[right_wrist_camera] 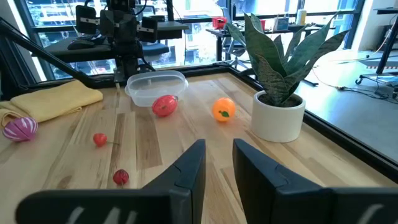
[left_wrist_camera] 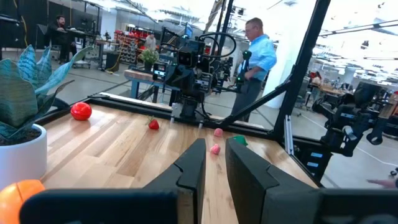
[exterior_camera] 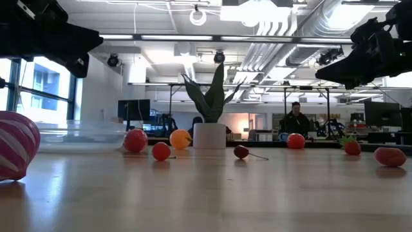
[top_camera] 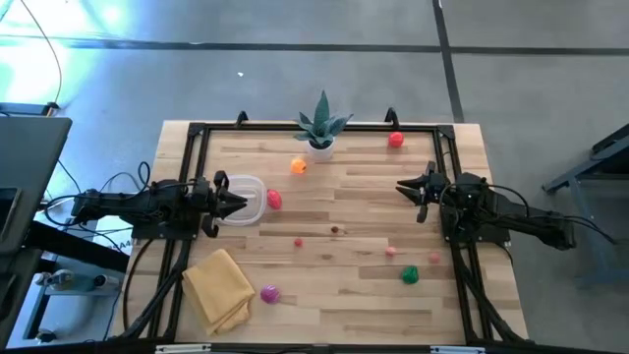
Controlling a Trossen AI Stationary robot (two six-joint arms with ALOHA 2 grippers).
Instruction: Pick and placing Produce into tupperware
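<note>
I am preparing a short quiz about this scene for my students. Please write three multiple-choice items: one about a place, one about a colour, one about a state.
1. Where does the folded yellow cloth lie, seen from above?
A. near corner on the left arm's side
B. beside the plant
C. inside the tupperware

2. What colour is the fruit nearest the potted plant?
A. blue
B. orange
C. black

3. What is inside the tupperware?
A. three fruits
B. the cloth
C. nothing visible

Answers:
1 A: the high view shows it at that corner.
2 B: the orange fruit sits just beside the pot.
3 C: it looks empty; the red fruit lies just outside its rim.
</note>
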